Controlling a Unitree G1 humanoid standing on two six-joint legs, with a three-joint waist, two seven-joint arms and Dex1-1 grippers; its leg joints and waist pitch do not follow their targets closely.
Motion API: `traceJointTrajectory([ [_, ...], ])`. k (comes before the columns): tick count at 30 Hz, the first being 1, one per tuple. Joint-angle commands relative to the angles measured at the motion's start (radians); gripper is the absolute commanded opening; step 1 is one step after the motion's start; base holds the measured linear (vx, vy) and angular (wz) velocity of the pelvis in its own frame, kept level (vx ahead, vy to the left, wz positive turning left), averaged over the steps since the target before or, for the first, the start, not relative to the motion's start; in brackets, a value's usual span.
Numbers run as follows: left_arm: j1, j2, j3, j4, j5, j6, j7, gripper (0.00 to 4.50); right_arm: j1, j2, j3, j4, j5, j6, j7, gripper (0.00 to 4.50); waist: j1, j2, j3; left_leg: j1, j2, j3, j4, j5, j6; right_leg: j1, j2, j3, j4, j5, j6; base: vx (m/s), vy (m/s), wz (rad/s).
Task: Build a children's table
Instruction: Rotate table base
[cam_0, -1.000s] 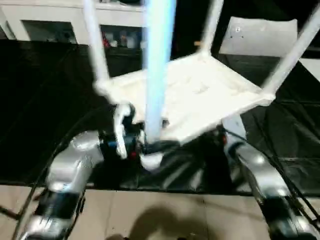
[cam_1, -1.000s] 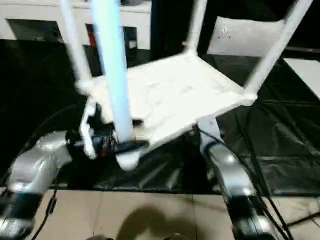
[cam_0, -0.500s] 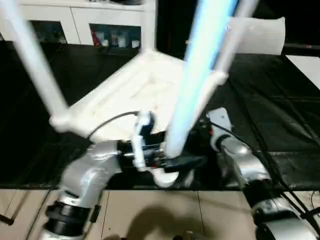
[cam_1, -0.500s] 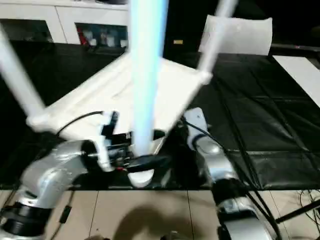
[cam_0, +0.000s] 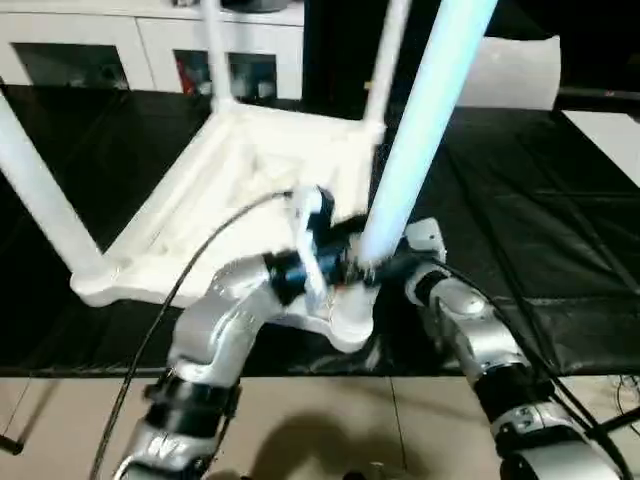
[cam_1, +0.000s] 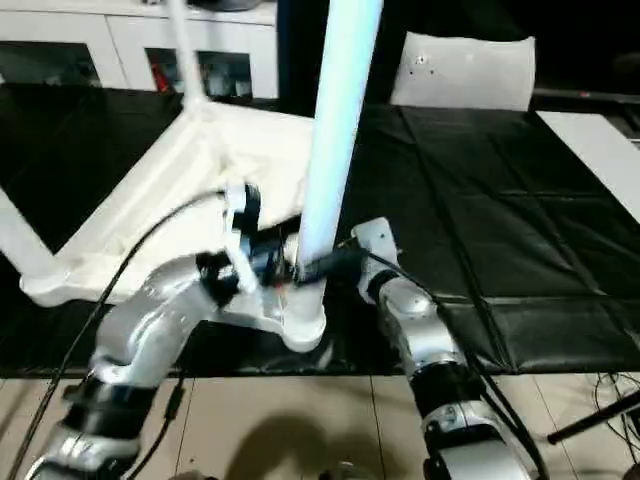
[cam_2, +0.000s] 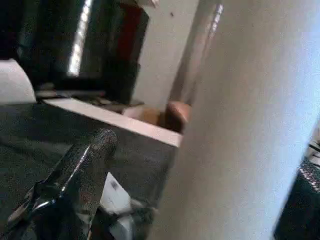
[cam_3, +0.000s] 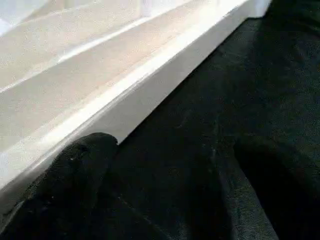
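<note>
The children's table (cam_0: 250, 190) lies inverted on the black surface (cam_1: 520, 250), its legs pointing up. Nearest leg (cam_1: 335, 150) stands almost upright, long axis vertical. Left pincer (cam_0: 358, 268) grips its base; right pincer (cam_0: 395, 272), just beside, state indeterminate.

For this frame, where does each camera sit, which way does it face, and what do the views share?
Left eye view: on the head, looking forward and down at the upturned tabletop; both silver forearms show, left gripper at the near leg.
Right eye view: beside it, same scene, slightly offset.
Left wrist view: along a black finger, close against that leg.
Right wrist view: along a black finger, at the tabletop's rim over the black mat.
Shared: both eyes show part of the table; the left wrist shares the near leg.
</note>
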Motion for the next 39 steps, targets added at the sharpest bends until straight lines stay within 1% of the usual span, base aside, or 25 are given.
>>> traceJointTrajectory([
  [1, -0.026, -0.024, -0.026, 0.012, 0.016, -0.020, 0.006, 4.43, -0.006, 0.037, 0.031, -0.018, 0.031, -0.040, 0.076, 4.50, 0.010, -0.004, -0.072, -0.001, 0.028, -0.006, -0.064, -0.127, 0.038, 0.063, -0.071, 0.053, -0.077, -0.124, -0.207, 0.000, 0.000, 0.00],
  [4, -0.030, -0.036, -0.032, 0.027, 0.020, -0.045, 0.007, 4.43, 0.000, 0.046, 0.032, -0.024, 0.042, -0.042, 0.097, 4.50, 0.010, -0.002, -0.073, 0.000, 0.029, -0.006, -0.064, -0.116, 0.050, 0.062, -0.071, 0.053, -0.074, -0.095, -0.220, 0.000, 0.000, 0.00],
  [6, -0.035, -0.048, -0.035, 0.030, 0.015, -0.046, 0.009, 4.43, 0.002, 0.055, 0.039, -0.018, 0.041, -0.045, 0.106, 4.50, 0.011, -0.004, -0.074, 0.000, 0.029, -0.005, -0.063, -0.105, 0.058, 0.062, -0.072, 0.052, -0.073, -0.075, -0.231, 0.000, 0.000, 0.00],
  [7, -0.035, -0.051, -0.036, 0.030, 0.014, -0.045, 0.009, 4.43, 0.002, 0.058, 0.041, -0.017, 0.040, -0.046, 0.106, 4.50, 0.011, -0.004, -0.074, 0.000, 0.029, -0.005, -0.063, -0.104, 0.059, 0.062, -0.072, 0.052, -0.072, -0.074, -0.233, 0.000, 0.000, 0.00],
  [8, -0.041, -0.068, -0.047, 0.030, 0.014, -0.045, 0.011, 4.43, 0.001, 0.073, 0.050, -0.005, 0.034, -0.052, 0.108, 4.50, 0.012, -0.008, -0.075, 0.000, 0.030, -0.005, -0.062, -0.102, 0.062, 0.063, -0.073, 0.052, -0.071, -0.074, -0.234, 0.000, 0.000, 0.00],
  [15, -0.068, -0.092, -0.049, 0.073, 0.041, -0.086, 0.033, 4.43, -0.016, 0.101, 0.047, 0.032, 0.008, -0.063, 0.082, 4.50, 0.009, -0.007, -0.072, 0.000, 0.029, -0.005, -0.064, -0.114, 0.064, 0.060, -0.073, 0.052, -0.076, -0.099, -0.231, 0.000, 0.000, 0.00],
  [16, -0.081, -0.085, -0.029, 0.102, 0.057, -0.110, 0.049, 4.43, -0.026, 0.095, 0.038, 0.051, -0.001, -0.063, 0.050, 4.50, 0.008, -0.007, -0.072, 0.000, 0.030, -0.006, -0.064, -0.118, 0.063, 0.062, -0.074, 0.052, -0.075, -0.105, -0.230, 0.000, 0.000, 0.00],
  [17, -0.081, -0.085, -0.029, 0.102, 0.057, -0.110, 0.049, 4.43, -0.026, 0.095, 0.038, 0.051, -0.001, -0.063, 0.050, 4.50, 0.008, -0.007, -0.071, 0.000, 0.029, -0.006, -0.064, -0.121, 0.063, 0.060, -0.074, 0.051, -0.078, -0.117, -0.228, 0.000, 0.000, 0.00],
  [20, -0.090, -0.047, -0.005, 0.122, 0.085, -0.132, 0.050, 4.43, -0.033, 0.067, 0.005, 0.072, -0.005, -0.072, 0.008, 4.50, 0.008, -0.006, -0.072, 0.003, 0.030, -0.006, -0.065, -0.128, 0.054, 0.059, -0.074, 0.052, -0.078, -0.130, -0.223, 0.000, 0.000, 0.00],
  [23, -0.085, -0.020, -0.002, 0.123, 0.097, -0.133, 0.040, 4.43, -0.027, 0.050, -0.015, 0.064, -0.004, -0.075, 0.002, 4.50, 0.014, -0.005, -0.073, 0.003, 0.031, -0.006, -0.064, -0.109, 0.056, 0.060, -0.073, 0.052, -0.072, -0.092, -0.227, 0.000, 0.000, 0.00],
  [24, -0.082, -0.008, -0.002, 0.123, 0.101, -0.132, 0.037, 4.43, -0.024, 0.043, -0.021, 0.056, -0.002, -0.074, 0.002, 4.50, 0.014, -0.001, -0.074, 0.004, 0.031, -0.005, -0.064, -0.106, 0.057, 0.060, -0.073, 0.053, -0.071, -0.082, -0.230, 0.000, 0.000, 0.00],
  [25, -0.077, 0.005, 0.000, 0.122, 0.104, -0.125, 0.034, 4.43, -0.018, 0.035, -0.028, 0.044, 0.002, -0.073, 0.004, 4.50, 0.014, -0.003, -0.073, 0.004, 0.031, -0.005, -0.065, -0.109, 0.058, 0.059, -0.073, 0.052, -0.072, -0.080, -0.233, 0.000, 0.000, 0.00],
  [26, -0.070, 0.029, -0.003, 0.123, 0.113, -0.122, 0.026, 4.43, -0.010, 0.024, -0.036, 0.025, 0.009, -0.073, 0.011, 4.50, 0.016, 0.001, -0.074, 0.006, 0.031, -0.006, -0.065, -0.110, 0.057, 0.059, -0.073, 0.052, -0.071, -0.081, -0.232, 0.000, 0.000, 0.00],
  [27, -0.061, 0.055, -0.006, 0.124, 0.122, -0.117, 0.014, 4.43, 0.001, 0.011, -0.042, 0.003, 0.016, -0.072, 0.019, 4.50, 0.017, -0.001, -0.073, 0.005, 0.031, -0.006, -0.065, -0.112, 0.056, 0.059, -0.072, 0.052, -0.071, -0.078, -0.229, 0.000, 0.000, 0.00],
  [28, -0.038, 0.102, -0.014, 0.117, 0.132, -0.102, -0.016, 4.43, 0.026, -0.011, -0.046, -0.049, 0.023, -0.065, 0.043, 4.50, 0.016, 0.002, -0.073, 0.006, 0.031, -0.006, -0.066, -0.115, 0.054, 0.059, -0.072, 0.052, -0.072, -0.081, -0.227, 0.000, 0.000, 0.00],
  [29, -0.024, 0.130, -0.020, 0.109, 0.140, -0.099, -0.036, 4.43, 0.043, -0.024, -0.045, -0.085, 0.028, -0.057, 0.061, 4.50, 0.019, 0.001, -0.072, 0.006, 0.032, -0.006, -0.067, -0.119, 0.053, 0.060, -0.071, 0.053, -0.072, -0.084, -0.221, 0.000, 0.000, 0.00],
  [30, 0.006, 0.189, -0.034, 0.086, 0.148, -0.076, -0.079, 4.43, 0.084, -0.056, -0.040, -0.168, 0.031, -0.036, 0.096, 4.50, 0.017, -0.002, -0.069, 0.005, 0.031, -0.007, -0.069, -0.133, 0.051, 0.061, -0.070, 0.053, -0.075, -0.116, -0.202, 0.000, 0.000, 0.00],
  [31, 0.006, 0.189, -0.034, 0.086, 0.148, -0.076, -0.079, 4.43, 0.084, -0.056, -0.040, -0.168, 0.031, -0.036, 0.096, 4.50, 0.018, -0.001, -0.070, 0.005, 0.031, -0.007, -0.069, -0.135, 0.048, 0.061, -0.070, 0.053, -0.075, -0.124, -0.197, 0.000, 0.000, 0.00],
  [32, 0.020, 0.216, -0.039, 0.077, 0.154, -0.073, -0.097, 4.43, 0.107, -0.074, -0.037, -0.216, 0.036, -0.021, 0.119, 4.50, 0.018, 0.002, -0.070, 0.007, 0.031, -0.007, -0.069, -0.135, 0.045, 0.059, -0.071, 0.054, -0.075, -0.129, -0.195, 0.000, 0.000, 0.00],
  [33, 0.036, 0.247, -0.045, 0.068, 0.162, -0.073, -0.117, 4.43, 0.139, -0.097, -0.033, -0.278, 0.043, 0.001, 0.147, 4.50, 0.017, 0.001, -0.069, 0.008, 0.030, -0.006, -0.070, -0.139, 0.042, 0.058, -0.068, 0.054, -0.077, -0.138, -0.193, 0.000, 0.000, 0.00],
  [34, 0.047, 0.270, -0.048, 0.064, 0.163, -0.072, -0.136, 4.43, 0.164, -0.116, -0.030, -0.324, 0.047, 0.017, 0.166, 4.50, 0.019, 0.001, -0.065, 0.008, 0.031, -0.007, -0.072, -0.161, 0.039, 0.057, -0.067, 0.054, -0.082, -0.173, -0.181, 0.000, 0.000, 0.00],
  [36, 0.065, 0.314, -0.059, 0.058, 0.164, -0.068, -0.174, 4.43, 0.217, -0.160, -0.020, -0.415, 0.053, 0.052, 0.211, 4.50, 0.019, 0.001, -0.066, 0.010, 0.031, -0.008, -0.074, -0.170, 0.033, 0.054, -0.068, 0.053, -0.085, -0.204, -0.174, 0.000, 0.000, 0.00],
  [37, 0.065, 0.314, -0.059, 0.058, 0.164, -0.068, -0.174, 4.27, 0.217, -0.160, -0.020, -0.415, 0.053, 0.052, 0.211, 4.50, 0.020, 0.002, -0.064, 0.012, 0.032, -0.007, -0.073, -0.182, 0.032, 0.049, -0.069, 0.055, -0.086, -0.221, -0.175, 0.000, 0.000, 0.00],
  [38, 0.069, 0.341, -0.073, 0.078, 0.205, -0.094, -0.169, 4.27, 0.262, -0.198, -0.017, -0.490, 0.067, 0.083, 0.247, 4.50, 0.020, 0.001, -0.063, 0.010, 0.032, -0.007, -0.075, -0.186, 0.031, 0.050, -0.069, 0.055, -0.088, -0.232, -0.176, 0.000, 0.000, 0.00],
  [39, 0.069, 0.341, -0.073, 0.078, 0.205, -0.094, -0.169, 4.17, 0.262, -0.198, -0.017, -0.490, 0.067, 0.083, 0.247, 4.50, 0.025, 0.000, -0.063, 0.010, 0.033, -0.008, -0.075, -0.190, 0.030, 0.051, -0.069, 0.056, -0.091, -0.244, -0.163, 0.000, 0.000, 0.00],
])
